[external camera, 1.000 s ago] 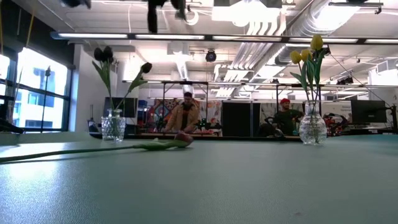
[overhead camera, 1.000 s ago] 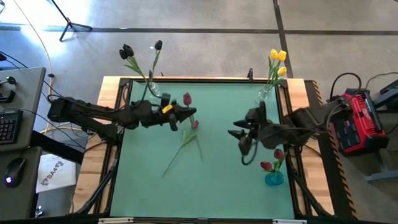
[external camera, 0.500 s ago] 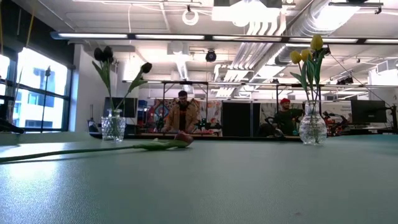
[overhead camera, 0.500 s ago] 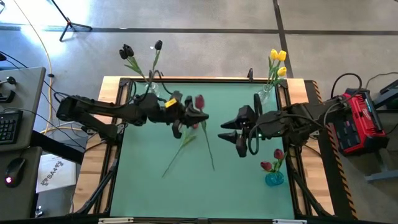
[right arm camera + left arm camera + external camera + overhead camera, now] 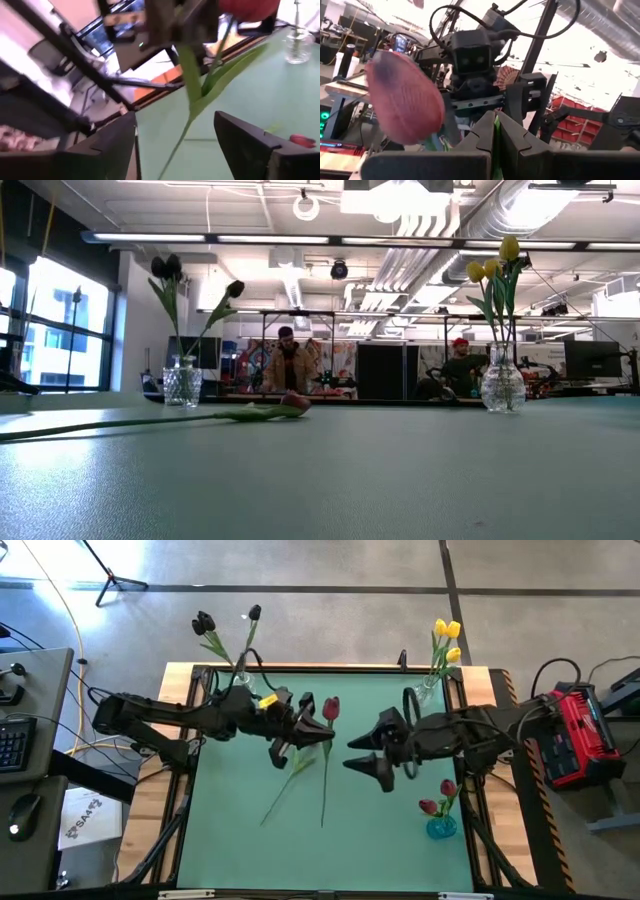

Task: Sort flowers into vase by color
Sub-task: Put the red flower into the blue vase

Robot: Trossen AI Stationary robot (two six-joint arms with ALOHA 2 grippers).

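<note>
Handover step: the left gripper (image 5: 318,730), clamped on a red tulip (image 5: 331,708), presents it above the worktop (image 5: 400,840). The right gripper (image 5: 368,753) is still nearing the stem, jaws spread and empty. Next, presumably, it must close on the stem.

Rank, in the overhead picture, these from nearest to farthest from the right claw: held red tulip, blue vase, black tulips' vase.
From the right gripper:
1. Held red tulip, just left, in the left gripper.
2. Blue vase, near right edge.
3. Black tulips' vase, far left corner.
</note>
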